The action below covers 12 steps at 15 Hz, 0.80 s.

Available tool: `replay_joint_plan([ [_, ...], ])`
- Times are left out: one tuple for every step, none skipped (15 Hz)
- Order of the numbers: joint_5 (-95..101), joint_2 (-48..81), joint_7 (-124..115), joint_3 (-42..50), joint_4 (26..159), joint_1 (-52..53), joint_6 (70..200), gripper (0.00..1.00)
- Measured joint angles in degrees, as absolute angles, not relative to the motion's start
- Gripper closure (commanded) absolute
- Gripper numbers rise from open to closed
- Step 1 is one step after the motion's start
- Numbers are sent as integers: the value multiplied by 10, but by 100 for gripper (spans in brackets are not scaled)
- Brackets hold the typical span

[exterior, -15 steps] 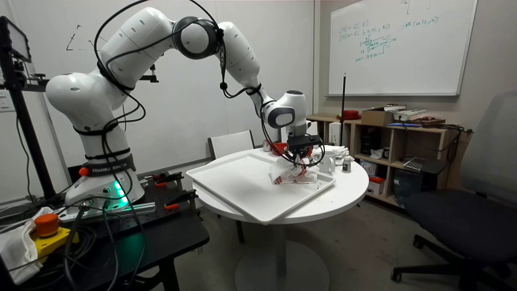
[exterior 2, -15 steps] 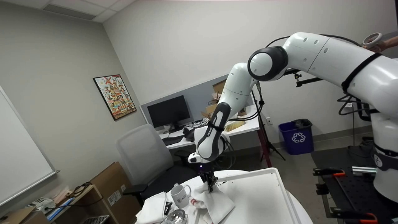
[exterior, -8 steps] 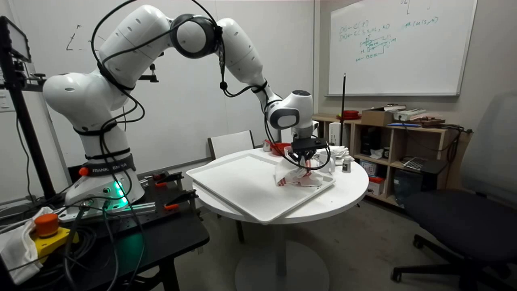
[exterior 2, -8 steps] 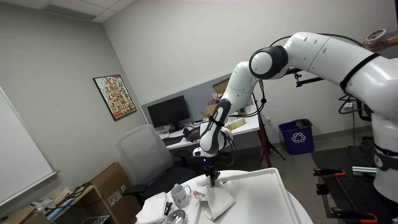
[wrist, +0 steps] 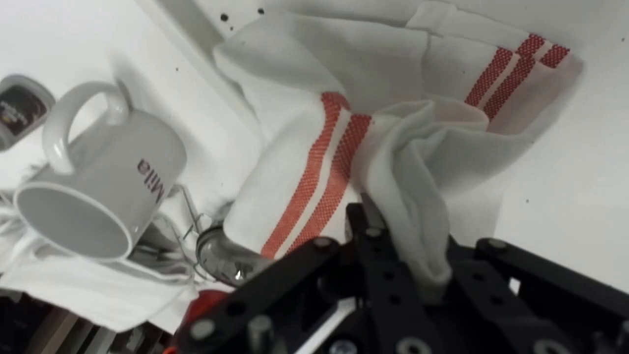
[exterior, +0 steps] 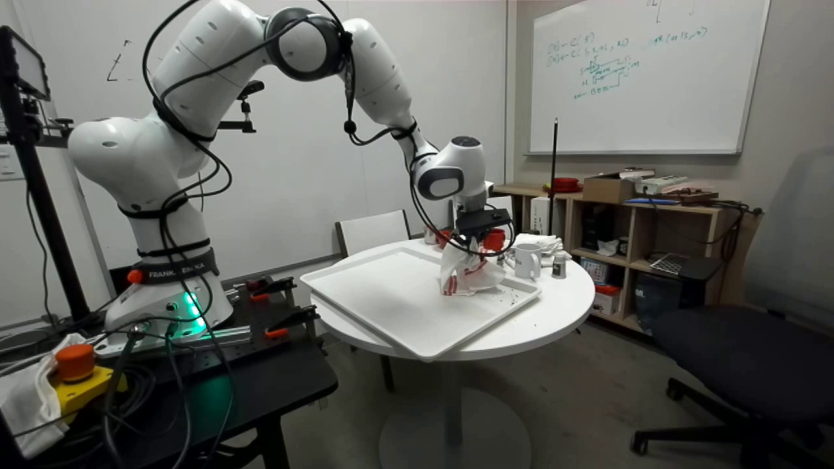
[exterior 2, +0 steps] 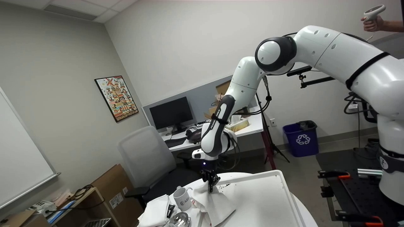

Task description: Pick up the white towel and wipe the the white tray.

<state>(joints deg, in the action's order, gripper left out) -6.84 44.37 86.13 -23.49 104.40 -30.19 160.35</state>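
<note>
Tabletop [exterior: 561, 298] carries the tray [exterior: 391, 296], my jaws pinch the towel [wrist: 388, 98] over it, and I see a whiteboard [exterior: 651, 78] beyond.

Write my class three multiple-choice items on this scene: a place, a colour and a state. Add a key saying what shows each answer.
1. Where is the mug marked Mila?
A. On the table, beside the tray
B. In the tray
C. Under the table

2. What colour are the stripes on the towel?
A. Blue
B. Green
C. Red

3. How does the gripper stand?
A. Open, above the towel
B. Shut on the towel
C. Shut on nothing

1 A: both exterior views show it on the table, outside the tray.
2 C: the stripes show red in the wrist view.
3 B: the wrist view shows cloth pinched between the fingers.
</note>
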Motion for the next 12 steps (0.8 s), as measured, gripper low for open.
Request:
replay_joint_plan([
  [-78,425,874,-254,1070,-313,1623,98],
  [-87,405,886,-275,1097,-327,1642,98],
  [-98,385,901,-301,1126,-345,1658,98],
  [-106,365,916,-330,1156,-367,1672,98],
  [-110,347,927,-356,1184,-387,1682,98],
  [-111,331,936,-381,1210,-405,1687,98],
  [-111,319,941,-401,1233,-418,1687,98],
  [-110,311,943,-414,1251,-423,1687,98],
  [-109,306,943,-423,1266,-423,1685,98],
  [-108,304,943,-428,1278,-419,1682,98],
  [-107,304,943,-428,1287,-409,1676,98],
  [-105,305,943,-425,1293,-396,1663,98],
])
